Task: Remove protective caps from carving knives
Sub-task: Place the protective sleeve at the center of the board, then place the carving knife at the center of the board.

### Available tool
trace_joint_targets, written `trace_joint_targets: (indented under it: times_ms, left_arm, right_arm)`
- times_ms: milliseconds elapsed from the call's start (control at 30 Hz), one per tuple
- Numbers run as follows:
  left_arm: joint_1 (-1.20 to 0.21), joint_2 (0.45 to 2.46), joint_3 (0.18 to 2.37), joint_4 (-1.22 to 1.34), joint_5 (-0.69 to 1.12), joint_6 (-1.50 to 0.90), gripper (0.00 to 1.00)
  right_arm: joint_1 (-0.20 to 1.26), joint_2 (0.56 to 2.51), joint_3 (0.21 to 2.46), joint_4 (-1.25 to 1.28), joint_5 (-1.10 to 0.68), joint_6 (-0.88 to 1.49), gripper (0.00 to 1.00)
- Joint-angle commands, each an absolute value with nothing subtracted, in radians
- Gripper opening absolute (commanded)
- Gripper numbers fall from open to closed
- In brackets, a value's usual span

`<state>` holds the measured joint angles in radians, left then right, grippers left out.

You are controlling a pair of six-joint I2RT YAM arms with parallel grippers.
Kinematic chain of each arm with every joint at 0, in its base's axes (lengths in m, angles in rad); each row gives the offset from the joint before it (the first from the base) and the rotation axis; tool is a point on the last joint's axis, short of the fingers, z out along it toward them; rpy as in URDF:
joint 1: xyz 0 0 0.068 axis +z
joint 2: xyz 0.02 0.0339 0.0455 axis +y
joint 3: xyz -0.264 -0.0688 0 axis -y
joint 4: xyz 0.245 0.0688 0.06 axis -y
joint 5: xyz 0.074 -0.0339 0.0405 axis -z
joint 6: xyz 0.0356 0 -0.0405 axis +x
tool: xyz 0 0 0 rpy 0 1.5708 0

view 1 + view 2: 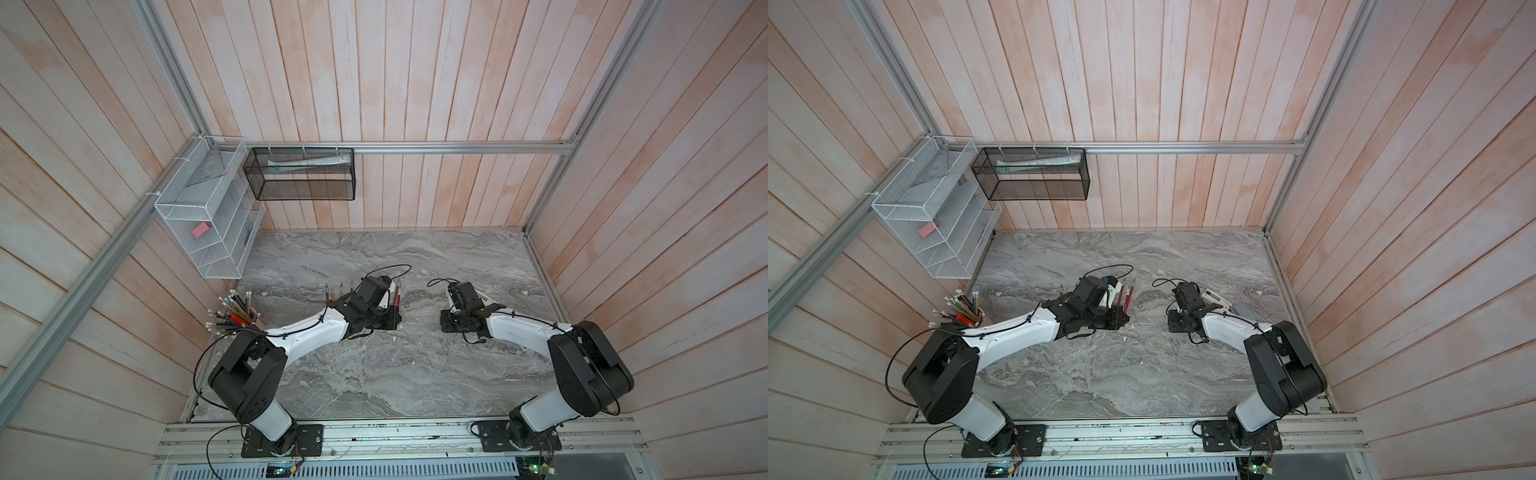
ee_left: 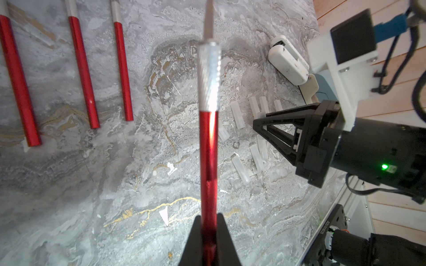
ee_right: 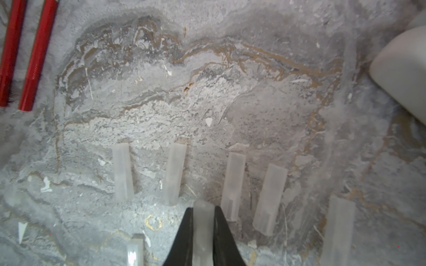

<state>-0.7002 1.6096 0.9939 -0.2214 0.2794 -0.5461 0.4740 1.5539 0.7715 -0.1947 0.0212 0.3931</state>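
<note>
In the left wrist view my left gripper is shut on a red carving knife, which it holds above the marble table with its grey blade bare. Three more red carving knives lie side by side on the table beyond it. In the right wrist view my right gripper is shut on a whitish protective cap, low over the table. Several loose protective caps lie in a row just past it. In a top view the two grippers face each other mid-table, a short gap apart.
A cup of pencils stands at the table's left edge by the left arm. A white plastic device lies beyond the right gripper. A white wire rack and a black mesh basket hang on the walls.
</note>
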Motion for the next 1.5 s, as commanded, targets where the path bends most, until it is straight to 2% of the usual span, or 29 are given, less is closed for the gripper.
trace_joint_targets:
  times_ms: [0, 600, 1167, 1467]
  left_arm:
    - [-0.695, 1.631, 1.022, -0.219, 0.282, -0.545, 0.0]
    - [-0.696, 1.672, 1.051, -0.246, 0.268, -0.54, 0.0]
    - [-0.695, 1.995, 1.399, -0.472, 0.094, -0.514, 0.0]
    - [-0.697, 2.118, 1.54, -0.547, 0.061, -0.503, 0.0]
  right_arm:
    - [0.468, 1.567, 0.8, -0.193, 0.012, 0.385, 0.2]
    - [0.465, 1.515, 0.806, -0.204, -0.007, 0.402, 0.24]
    - [0.384, 1.224, 0.709, -0.204, -0.053, 0.453, 0.24]
    - [0.331, 1.185, 0.659, -0.189, -0.082, 0.453, 0.24]
